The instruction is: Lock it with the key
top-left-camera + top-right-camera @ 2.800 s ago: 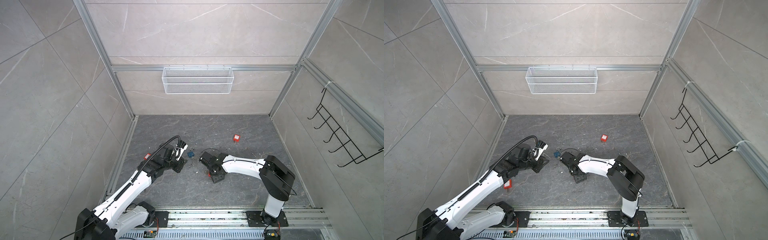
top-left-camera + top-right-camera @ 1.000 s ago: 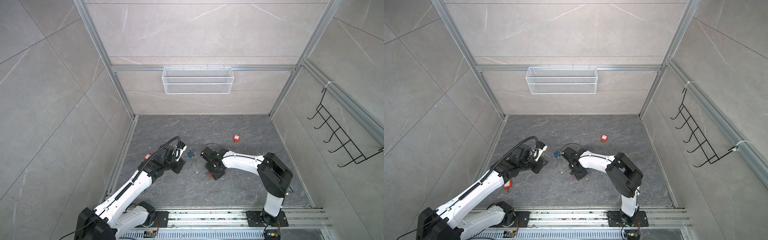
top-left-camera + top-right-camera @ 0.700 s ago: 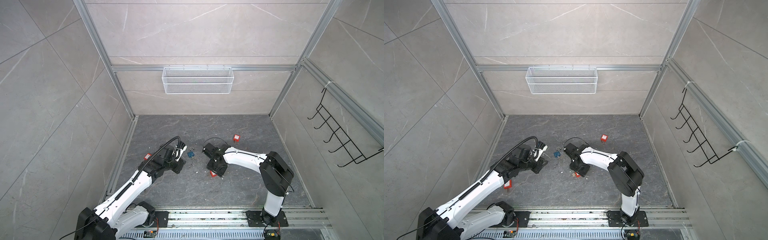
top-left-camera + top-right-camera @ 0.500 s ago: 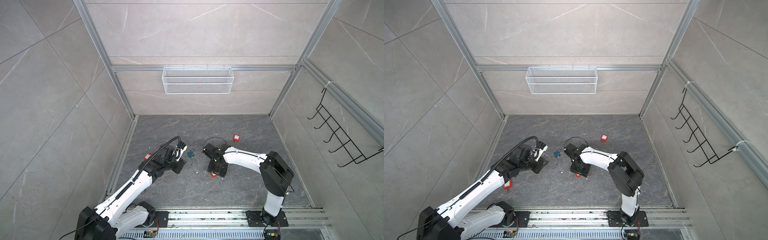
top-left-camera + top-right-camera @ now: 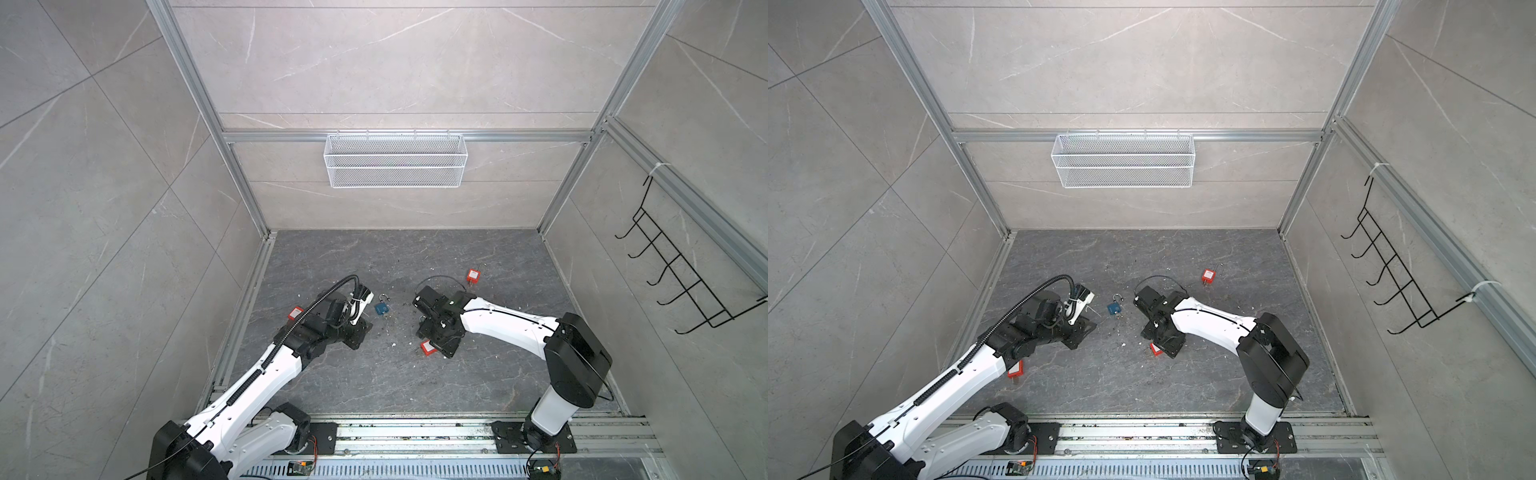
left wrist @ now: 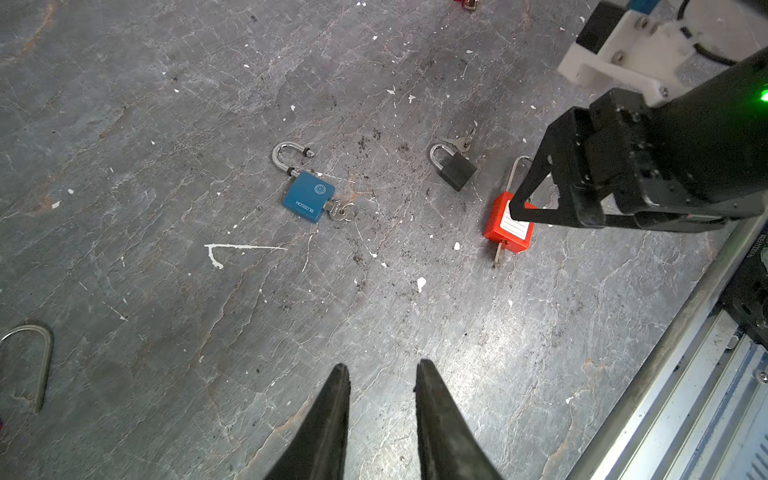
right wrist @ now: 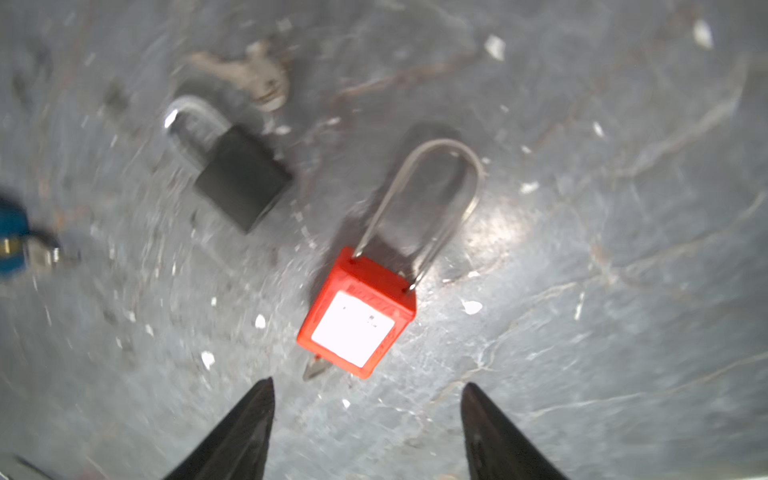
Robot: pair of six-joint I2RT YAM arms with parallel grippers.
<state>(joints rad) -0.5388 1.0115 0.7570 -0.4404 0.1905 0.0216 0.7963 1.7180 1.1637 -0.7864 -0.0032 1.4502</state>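
Observation:
A red padlock (image 7: 357, 320) with a long steel shackle and a white label lies flat on the grey floor. A key (image 7: 313, 370) sticks out of its bottom end. Both shackle legs meet the body. My right gripper (image 7: 368, 384) hangs just over this red padlock (image 5: 428, 347), open, with nothing between its fingers. My left gripper (image 6: 382, 365) stays well short of the locks, jaws a little apart and empty. In the left wrist view the right gripper's fingers (image 6: 536, 183) cover part of the red padlock (image 6: 507, 228).
Nearby lie a blue padlock (image 6: 309, 195) with its shackle swung open and a key (image 6: 343, 212) in it, and a black padlock (image 6: 457, 170) with loose keys (image 6: 459, 141). Two more red padlocks (image 5: 473, 275) (image 5: 295, 312) lie farther out. On the walls hang a wire basket (image 5: 395, 160) and a hook rack (image 5: 681, 282).
My right gripper has turned and risen a little, and its jaws have widened. The red padlock now lies uncovered on the floor. The left arm has not moved.

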